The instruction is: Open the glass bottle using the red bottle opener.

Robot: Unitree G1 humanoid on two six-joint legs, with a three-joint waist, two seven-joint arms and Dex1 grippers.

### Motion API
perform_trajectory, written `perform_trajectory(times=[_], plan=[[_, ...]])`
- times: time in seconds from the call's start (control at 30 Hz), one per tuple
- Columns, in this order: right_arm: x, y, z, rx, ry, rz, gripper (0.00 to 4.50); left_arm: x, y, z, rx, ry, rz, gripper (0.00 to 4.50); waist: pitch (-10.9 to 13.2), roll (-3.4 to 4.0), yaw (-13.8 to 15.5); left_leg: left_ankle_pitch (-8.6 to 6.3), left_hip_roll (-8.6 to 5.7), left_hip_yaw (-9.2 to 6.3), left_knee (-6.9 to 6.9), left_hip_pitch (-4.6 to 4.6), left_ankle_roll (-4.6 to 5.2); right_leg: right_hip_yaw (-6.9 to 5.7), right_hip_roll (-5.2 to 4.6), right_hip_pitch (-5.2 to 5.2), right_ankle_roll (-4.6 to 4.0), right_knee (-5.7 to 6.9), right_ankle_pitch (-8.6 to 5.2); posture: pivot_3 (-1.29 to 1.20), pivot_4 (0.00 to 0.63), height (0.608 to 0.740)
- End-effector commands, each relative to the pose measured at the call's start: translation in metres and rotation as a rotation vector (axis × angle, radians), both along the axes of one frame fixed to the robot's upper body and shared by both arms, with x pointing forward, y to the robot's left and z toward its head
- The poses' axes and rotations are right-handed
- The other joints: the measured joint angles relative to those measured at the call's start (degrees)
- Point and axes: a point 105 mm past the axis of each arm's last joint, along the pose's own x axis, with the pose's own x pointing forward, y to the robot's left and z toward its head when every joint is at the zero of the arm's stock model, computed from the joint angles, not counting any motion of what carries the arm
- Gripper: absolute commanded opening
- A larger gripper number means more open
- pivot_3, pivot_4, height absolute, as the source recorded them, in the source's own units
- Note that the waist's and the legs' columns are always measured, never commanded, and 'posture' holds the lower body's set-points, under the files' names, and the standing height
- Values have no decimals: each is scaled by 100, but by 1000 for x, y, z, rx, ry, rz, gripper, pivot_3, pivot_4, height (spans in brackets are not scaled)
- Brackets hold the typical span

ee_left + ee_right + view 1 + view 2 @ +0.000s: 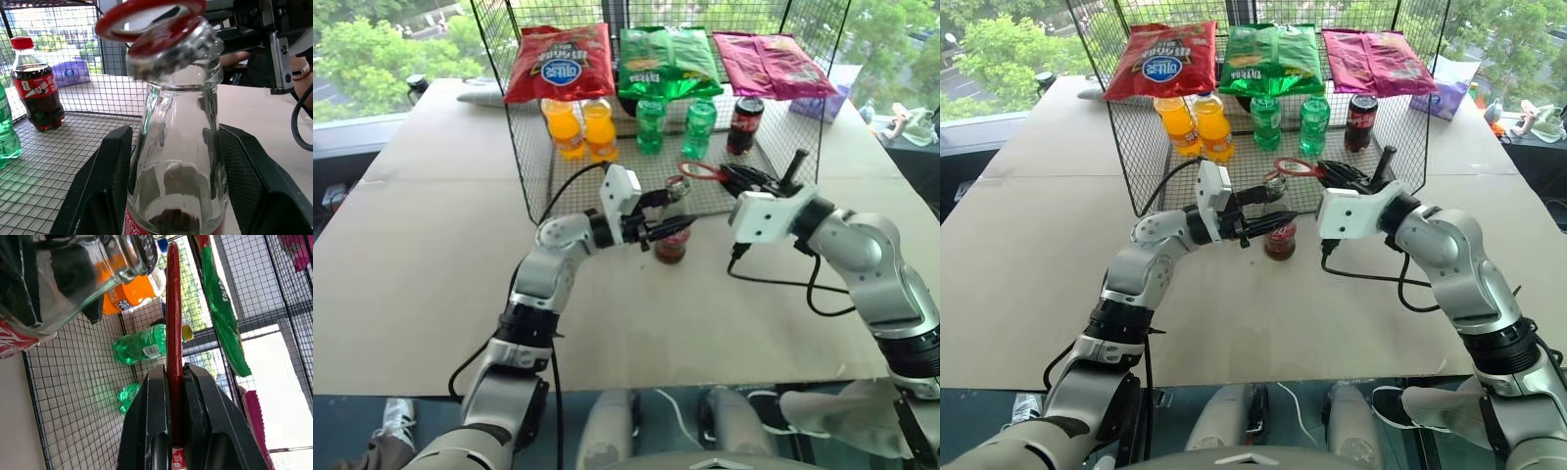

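The glass bottle (672, 233) stands upright just in front of the wire rack, with dark liquid low inside and a red label. My left gripper (676, 210) reaches in from the left and is shut on the bottle's body, one black finger (105, 186) on each side. My right gripper (731, 175) comes in from the right, shut on the handle of the red bottle opener (701, 170). The opener's oval ring (146, 12) lies tilted over the crimped metal cap (171, 56). In the right wrist view the opener (172, 308) runs edge-on from the fingers toward the bottle top (122, 254).
A wire mesh rack (524, 147) stands right behind the bottle. It holds two orange bottles (582, 127), two green bottles (674, 125) and a small cola bottle (745, 124), with snack bags (560, 61) on top. Black cables (773, 282) hang from both wrists. The tan table (411, 274) extends on both sides.
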Motion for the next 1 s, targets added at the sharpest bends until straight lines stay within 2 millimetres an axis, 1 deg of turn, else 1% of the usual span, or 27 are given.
perform_trajectory(times=[0.03, 0.17, 0.23, 0.3, 0.37, 0.43, 0.53, 0.63, 0.67, 0.73, 0.83, 0.97, 1.0], plan=[[-5, -2, 22, 82, -35, -6, 0, -1, 4, 3, 5, -21, 16, 2094, 0, 0, -8, 0, 0, 0, 0, 0, 0, 0, 0, 0, 0, 0, 0, 0, 150, 740], [-6, -5, 23, 106, -22, -29, 0, 0, 4, 3, 5, -21, 17, 2094, 0, 0, -7, 0, 0, 1, 0, 0, 0, 0, 0, 0, 0, 1, 0, 0, 150, 740], [-3, -13, 22, 208, 42, -75, 0, 0, 5, 4, 5, -22, 19, 2094, 0, 0, -3, 0, 0, 1, 0, 0, 0, 0, 0, -1, 0, 1, 0, 0, 150, 740], [0, -22, 16, 301, 130, -124, 0, 0, 5, 4, 5, -23, 22, 2094, 0, 0, 0, 0, 1, 0, 0, 0, 0, -1, 1, -1, 3, 2, 2, 0, 150, 740], [0, -29, 4, 399, 246, -167, 0, 1, 6, 4, 4, -25, 24, 2094, 0, 0, 3, 0, 1, 0, 0, -1, 0, -1, 0, 0, 11, 1, 7, 0, 150, 740], [-4, -31, -16, 545, 444, -158, 0, 1, 6, 5, 5, -27, 28, 2094, 0, 0, 5, 0, 1, -1, 0, -2, 0, -1, 0, 0, 10, 1, 8, 0, 150, 740], [-8, -35, -43, 720, 696, -213, 0, 1, 6, 5, 5, -31, 31, 2094, 1, 1, 1, -1, 3, -3, -1, -2, 1, -1, 1, -2, 10, 3, 8, 0, 150, 740], [-12, -37, -70, 810, 900, -283, 0, 2, 6, 5, 4, -34, 37, 2094, 1, 2, -9, -1, 4, -3, -1, -1, 1, 0, -1, -3, -2, 4, 1, 0, 150, 740], [-15, -35, -79, 839, 990, -293, 0, 2, 6, 5, 4, -35, 39, 2094, 1, 2, -11, -1, 4, -3, 0, -1, 1, -1, -2, -3, -3, 5, 1, 0, 150, 740], [-17, -34, -92, 895, 1102, -331, 0, 2, 6, 5, 4, -37, 43, 2094, 1, 2, -15, -1, 5, -6, -1, -2, 1, -1, -2, -4, -4, 6, 1, 0, 150, 740], [-15, -33, -103, 1002, 1232, -373, 0, 2, 6, 5, 2, -39, 48, 2094, 1, 2, -23, -1, 6, -6, -1, -2, 1, -1, -2, -5, -4, 7, 1, 0, 150, 740], [-12, -32, -115, 1054, 1353, -412, 0, 2, 7, 3, 1, -40, 53, 2094, 1, 3, -46, -1, 5, -5, -1, -2, 1, -1, -4, -5, -4, 7, 1, 0, 150, 740], [-11, -34, -120, 1054, 1371, -441, 682, 2, 8, 2, 2, -40, 55, 2094, 1, 3, -45, -1, 4, -6, -1, -2, 1, -1, -4, -5, -4, 7, 1, 0, 150, 740]])
